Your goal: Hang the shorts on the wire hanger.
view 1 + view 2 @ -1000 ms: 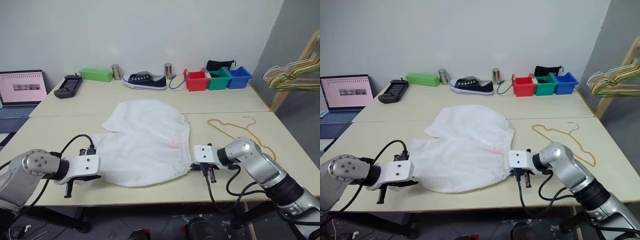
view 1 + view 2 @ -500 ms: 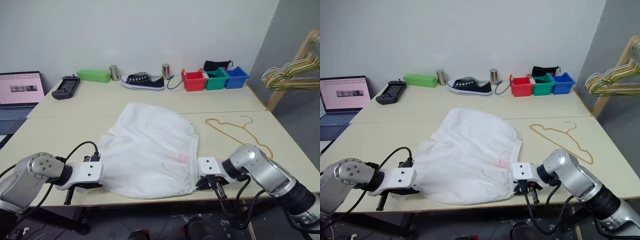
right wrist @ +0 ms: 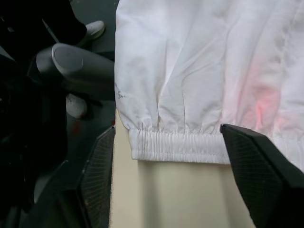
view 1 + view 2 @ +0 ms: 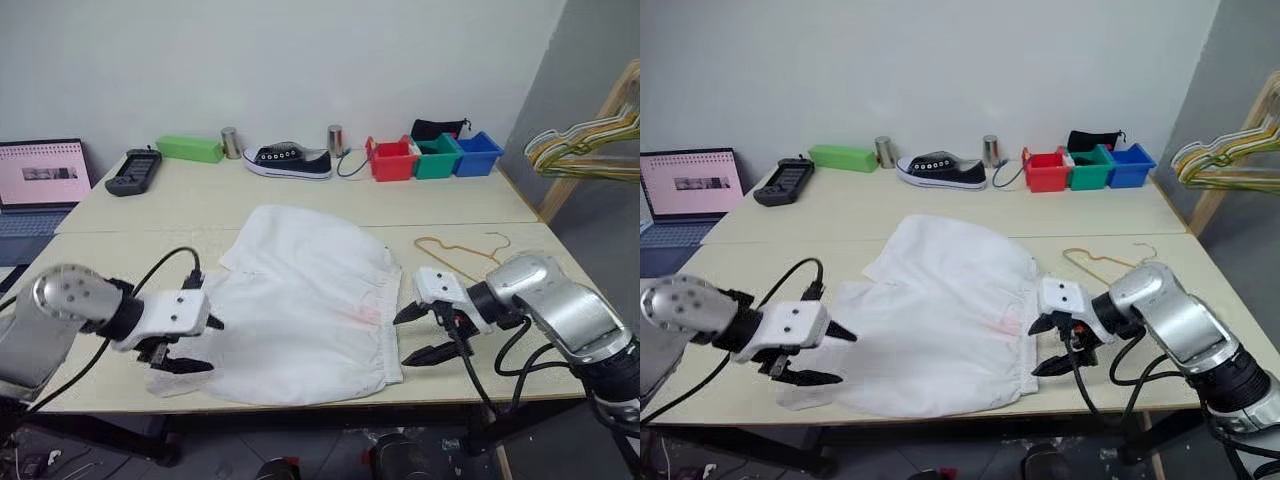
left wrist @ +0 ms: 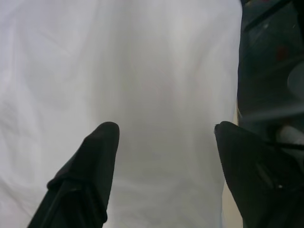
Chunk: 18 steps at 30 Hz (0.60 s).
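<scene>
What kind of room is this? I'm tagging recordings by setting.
Probably a lab or test room, not a home: pale tables against a bare wall, an open laptop, and red, green and blue bins beside a lone sneaker.

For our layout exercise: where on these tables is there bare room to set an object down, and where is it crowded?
Free: the strip between the shorts and the sneaker, and the patch beside the laptop. Crowded: the back row of bins, and near the wire hanger.
</scene>
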Available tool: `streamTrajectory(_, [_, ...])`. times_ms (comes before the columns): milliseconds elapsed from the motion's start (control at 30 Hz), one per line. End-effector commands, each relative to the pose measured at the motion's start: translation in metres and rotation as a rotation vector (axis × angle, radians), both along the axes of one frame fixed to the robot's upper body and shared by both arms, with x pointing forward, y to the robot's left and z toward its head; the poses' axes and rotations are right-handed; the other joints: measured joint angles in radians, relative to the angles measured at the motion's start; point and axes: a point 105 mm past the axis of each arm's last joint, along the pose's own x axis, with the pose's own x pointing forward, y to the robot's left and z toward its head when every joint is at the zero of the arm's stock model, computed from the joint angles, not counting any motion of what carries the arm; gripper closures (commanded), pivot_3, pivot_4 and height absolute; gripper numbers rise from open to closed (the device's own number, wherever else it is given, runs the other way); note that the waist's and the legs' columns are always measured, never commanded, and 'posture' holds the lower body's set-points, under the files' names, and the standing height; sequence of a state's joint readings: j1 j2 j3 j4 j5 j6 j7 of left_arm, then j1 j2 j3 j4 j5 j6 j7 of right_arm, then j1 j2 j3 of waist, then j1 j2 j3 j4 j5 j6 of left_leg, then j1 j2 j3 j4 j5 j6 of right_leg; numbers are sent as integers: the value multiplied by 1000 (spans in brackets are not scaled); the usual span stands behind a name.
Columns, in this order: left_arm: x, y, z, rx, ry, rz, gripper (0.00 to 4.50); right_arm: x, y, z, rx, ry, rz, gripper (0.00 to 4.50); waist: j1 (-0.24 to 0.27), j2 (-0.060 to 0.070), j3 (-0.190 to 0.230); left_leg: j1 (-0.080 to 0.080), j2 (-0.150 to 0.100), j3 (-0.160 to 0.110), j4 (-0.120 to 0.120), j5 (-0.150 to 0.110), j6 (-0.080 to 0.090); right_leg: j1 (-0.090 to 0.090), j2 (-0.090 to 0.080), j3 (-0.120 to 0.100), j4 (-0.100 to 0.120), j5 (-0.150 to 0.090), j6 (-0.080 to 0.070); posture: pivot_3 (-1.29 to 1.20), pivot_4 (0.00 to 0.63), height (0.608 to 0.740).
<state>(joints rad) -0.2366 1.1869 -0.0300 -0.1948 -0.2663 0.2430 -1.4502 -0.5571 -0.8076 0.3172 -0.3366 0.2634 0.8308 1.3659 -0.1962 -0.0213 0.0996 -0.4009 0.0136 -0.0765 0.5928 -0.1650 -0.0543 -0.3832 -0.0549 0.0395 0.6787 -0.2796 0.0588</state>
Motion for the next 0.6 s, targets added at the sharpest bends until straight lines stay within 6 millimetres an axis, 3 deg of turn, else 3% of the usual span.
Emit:
streamTrajectory(33, [22, -56, 38, -307, -115, 3, 334, 41, -22, 6, 56, -74, -310, 65, 2, -1, 0, 0, 0, 0, 0, 0, 0, 1, 0, 0, 0, 0, 0, -217, 39, 740])
streamTrajectory(100, [40, -79, 44, -422, -183, 67, 334, 67, -40, 3, 49, -146, -477, 65, -2, -2, 0, 1, -1, 0, 2, 0, 0, 6, 0, 0, -3, 1, 2, -238, 45, 740])
streamTrajectory(167, [58, -109, 50, -553, -247, 139, 334, 99, -77, 6, 21, -232, -719, 65, -8, -1, 0, 2, -1, 0, 2, 0, 0, 11, 0, 2, -3, 1, 3, -268, 54, 740])
streamTrajectory(233, [64, -130, 49, -615, -265, 161, 334, 115, -107, 7, -17, -285, -851, 65, -17, -3, 2, 1, -2, 0, 5, 0, 1, 11, 0, 2, -3, 2, 4, -282, 56, 740])
streamTrajectory(467, [65, -178, 45, -699, -235, 142, 334, 139, -162, 1, -75, -297, -1089, 65, -79, -3, 2, 0, -3, 2, 3, 0, 1, 11, 1, 5, -5, 3, 11, -302, 62, 740])
streamTrajectory(600, [60, -188, 40, -698, -220, 110, 334, 142, -179, -17, -102, -220, -1166, 65, -118, -3, 2, 1, -3, 2, 1, 0, 1, 11, 1, 5, -5, 3, 11, -299, 59, 740])
